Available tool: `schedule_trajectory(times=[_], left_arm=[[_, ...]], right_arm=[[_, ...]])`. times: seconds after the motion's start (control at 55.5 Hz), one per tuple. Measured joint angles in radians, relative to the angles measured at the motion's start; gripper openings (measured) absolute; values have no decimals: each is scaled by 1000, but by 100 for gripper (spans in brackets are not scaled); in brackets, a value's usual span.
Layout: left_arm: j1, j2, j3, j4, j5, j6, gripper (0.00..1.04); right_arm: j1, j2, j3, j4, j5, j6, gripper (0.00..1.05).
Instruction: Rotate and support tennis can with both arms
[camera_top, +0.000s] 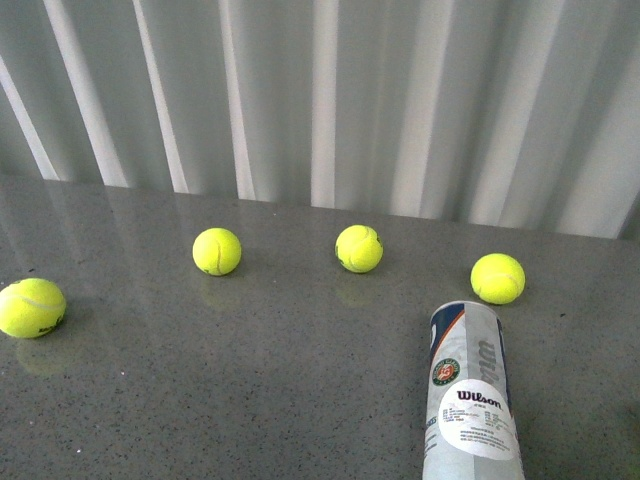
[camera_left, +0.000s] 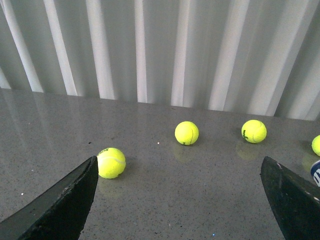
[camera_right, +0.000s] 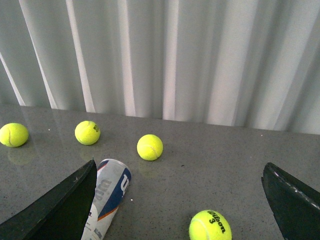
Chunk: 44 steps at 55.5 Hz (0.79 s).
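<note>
On table (camera_top: 200, 400) — tennis can (camera_top: 472, 400), axis near-to-far

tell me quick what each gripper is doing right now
left gripper: open, holding nothing
right gripper: open, holding nothing; the tennis can lies ungrasped on the table

The tennis can (camera_top: 472, 400) is clear with a navy-and-white label, an orange stripe, a round green-ringed emblem and black Wilson lettering, the tennis balls (camera_top: 217, 251) spread from its nine to twelve o'clock are yellow-green, the table (camera_top: 250, 400) is speckled dark grey, and the curtain (camera_top: 320, 100) is pleated white.
</note>
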Motion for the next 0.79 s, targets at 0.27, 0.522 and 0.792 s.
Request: schedule_trajectory(times=[0.27,0.522,0.792], left_arm=[[0,-1,0,-2,0,0,98],[0,-1,0,-2,0,0,98],[0,-1,0,-2,0,0,98]], right_arm=[[-193,737,473,71,-156,-129,97],[-44,1434,867,-115,-20,181,97],[209,1830,1042,-237,-105,369,97]])
